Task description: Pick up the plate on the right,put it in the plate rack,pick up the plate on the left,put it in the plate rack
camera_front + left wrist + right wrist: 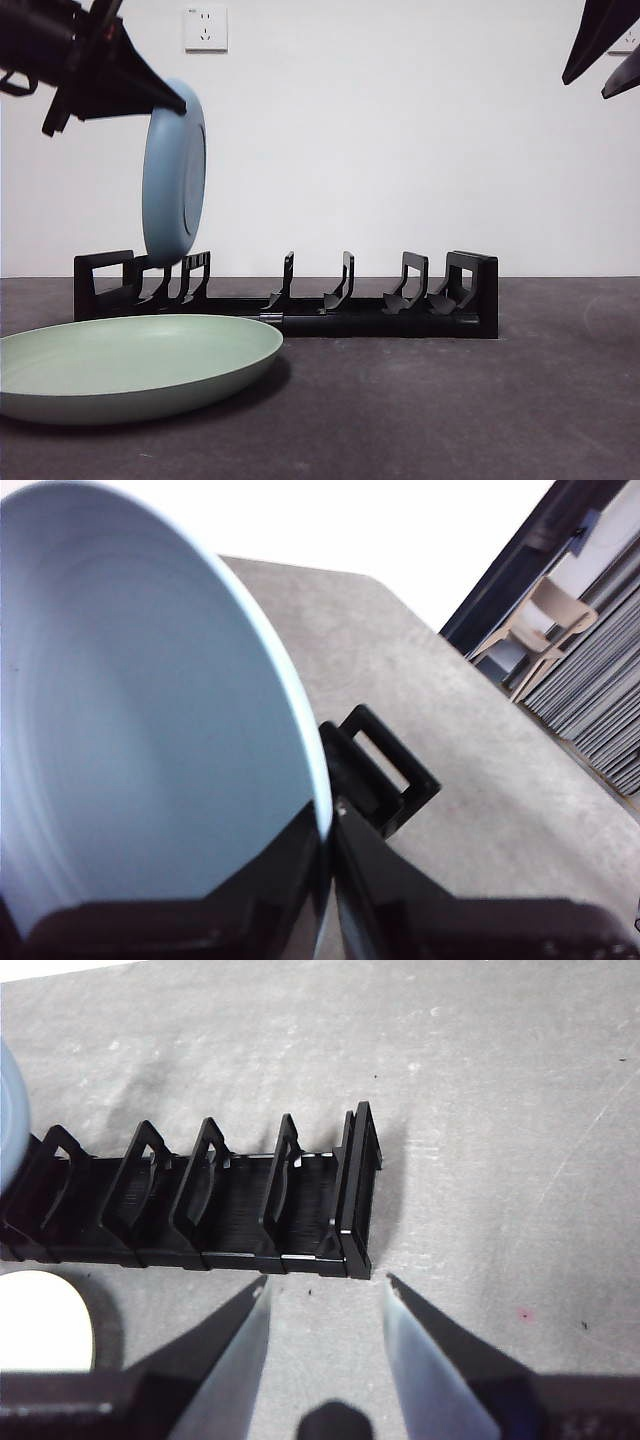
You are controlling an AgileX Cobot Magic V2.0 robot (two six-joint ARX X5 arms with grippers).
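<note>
Your left pincer (pixel 165 100) is clamped on the rim of the blue plate (pixel 174 172), coming in from the top left of the front view. It holds the plate on edge, nearly upright and leaning a little, with the bottom rim still at the tops of the first prongs at the left end of the rack (pixel 300 300). The rim hangs above the rack base. In the left wrist view the jaws close on the plate's (pixel 130 730) edge, one on each face, and the loop-shaped end of the rack (pixel 385 770) shows just beyond the rim.

Your right pincer (pixel 325 1305) is released (jaws spread, nothing between them) and hangs above the worktop (pixel 500 1160) just off the right end of the rack (pixel 250 1210). In the front view it shows only as two dark tips (pixel 605 50) at the top right corner, well above the rack.

The green plate (pixel 130 365) lies flat on the worktop (pixel 450 400) at the near left, just in front of the rack's left half. The rack slots stand empty. A wall socket (pixel 205 28) sits high on the white wall behind.
</note>
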